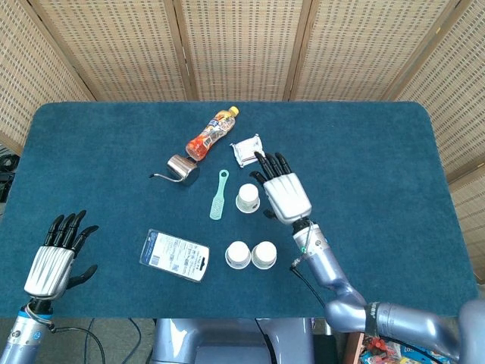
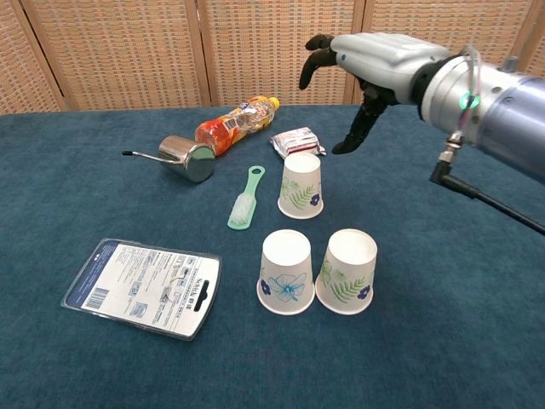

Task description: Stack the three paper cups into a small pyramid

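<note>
Three white paper cups with leaf and flower prints stand upside down on the blue table. Two touch side by side near the front: one and its neighbour. The third cup stands alone behind them. My right hand hovers open above and just right of the third cup, fingers spread, holding nothing. My left hand is open over the table's front left corner, far from the cups.
A green brush lies left of the third cup. Behind are a steel pitcher, a lying drink bottle and a white packet. A blister pack lies front left.
</note>
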Motion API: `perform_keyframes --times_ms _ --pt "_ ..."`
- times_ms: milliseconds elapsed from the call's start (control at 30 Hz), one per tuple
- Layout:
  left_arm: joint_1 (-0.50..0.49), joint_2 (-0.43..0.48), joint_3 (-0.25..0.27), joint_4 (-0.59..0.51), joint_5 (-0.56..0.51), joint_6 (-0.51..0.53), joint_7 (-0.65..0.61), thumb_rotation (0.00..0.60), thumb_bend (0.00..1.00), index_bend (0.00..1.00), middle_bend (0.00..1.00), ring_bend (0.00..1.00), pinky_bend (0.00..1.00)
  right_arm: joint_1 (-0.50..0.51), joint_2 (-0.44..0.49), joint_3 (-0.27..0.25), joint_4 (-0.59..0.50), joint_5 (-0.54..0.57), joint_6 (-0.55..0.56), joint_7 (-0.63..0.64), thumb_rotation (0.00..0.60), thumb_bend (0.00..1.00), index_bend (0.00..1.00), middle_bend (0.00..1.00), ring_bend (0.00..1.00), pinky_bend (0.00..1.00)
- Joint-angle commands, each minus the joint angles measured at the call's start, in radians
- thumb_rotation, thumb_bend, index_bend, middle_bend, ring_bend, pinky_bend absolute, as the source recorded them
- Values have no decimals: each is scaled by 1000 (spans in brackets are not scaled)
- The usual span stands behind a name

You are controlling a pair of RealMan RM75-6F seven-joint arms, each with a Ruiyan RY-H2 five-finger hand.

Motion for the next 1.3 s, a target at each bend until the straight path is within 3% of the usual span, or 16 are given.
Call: perform_keyframes --times_ms 33,200,400,867,1067,1300 --pt "6 1 -12 8 2 -18 -11 600 225 192 0 0 0 68 -53 26 79 63 -39 -31 600 72 293 30 0 0" --pt "14 2 -36 22 1 -50 -28 600 225 192 0 0 0 152 -98 31 201 138 -80 -66 600 71 293 30 0 0" --pt "21 0 -61 36 -7 -92 -40 600 225 192 0 0 0 196 -121 12 270 197 -105 -65 600 72 293 28 0 0" --pt "30 -5 -92 53 2 -139 -51 600 225 192 0 0 0 247 -116 -48 290 344 -122 -161 600 71 293 27 0 0" --pt "34 -3 -100 53 7 -164 -68 600 225 192 0 0 0 269 -137 -73 347 359 -129 -152 600 71 294 28 0 0" --pt "41 -6 -116 61 6 -178 -60 600 225 192 0 0 0 278 -181 -98 432 346 -150 -90 600 71 367 57 0 0"
